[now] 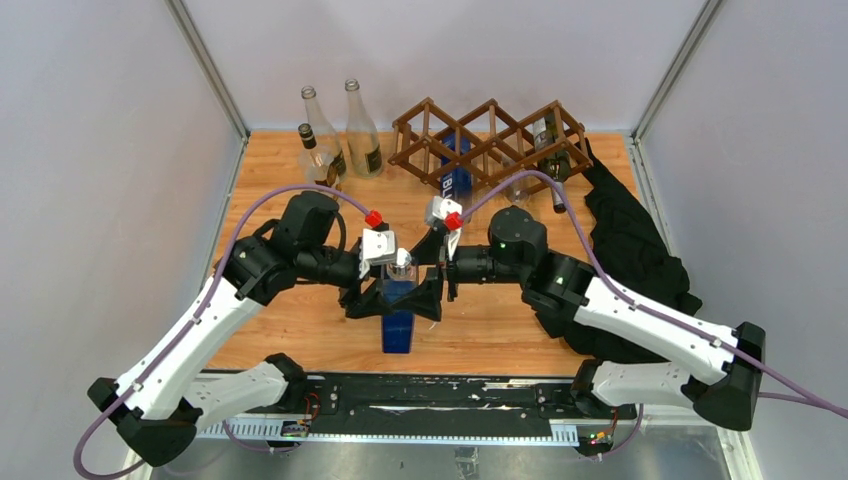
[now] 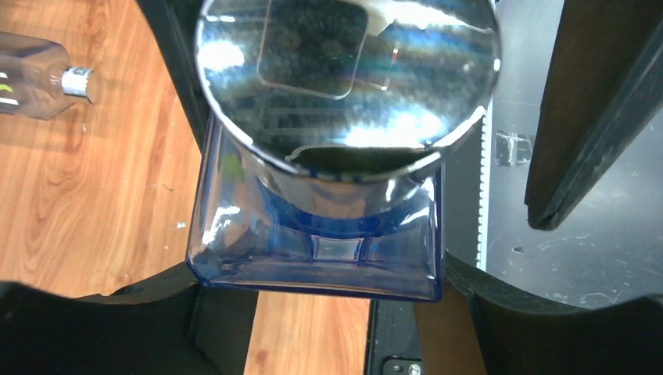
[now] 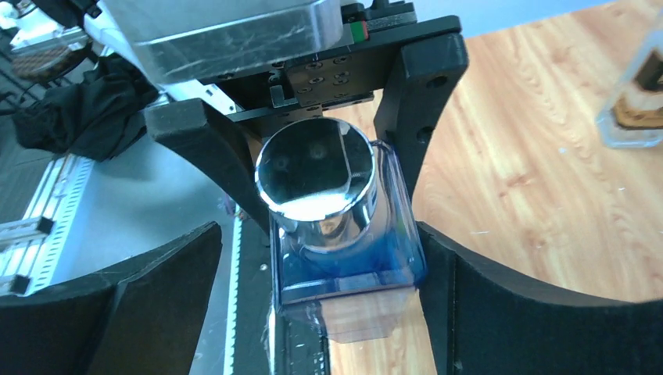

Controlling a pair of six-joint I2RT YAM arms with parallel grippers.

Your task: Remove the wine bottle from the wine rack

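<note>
Filling the left wrist view from just below the lens is a round, mirror-bright silver cap on a blue square glass bottle, seen from above. The left gripper has its two black fingers pressed against opposite sides of the bottle's shoulder, so it is pinching the bottle.

The right gripper comes in from the right at the same height. Its jaws are spread: one finger lies against the bottle's side, while the other stands apart with a visible gap.

From above, the bottle is upright between the two arms over the light wooden tabletop, close to the near edge and well apart from the brown wooden lattice wine rack at the far side. Whether its base rests fully on the wood I cannot tell. A second blue bottle lies in a cell of the rack, clear glass bottles stand at the far left, and a black cloth is heaped on the right.

By my reading, the bottle is off the rack and the step in hand is placing it. The next move calls for making sure the base is seated, lowering the bottle if it is not, then opening the left fingers evenly and drawing both arms straight back. A brush against the tall, narrow bottle could topple it so near the edge.
</note>
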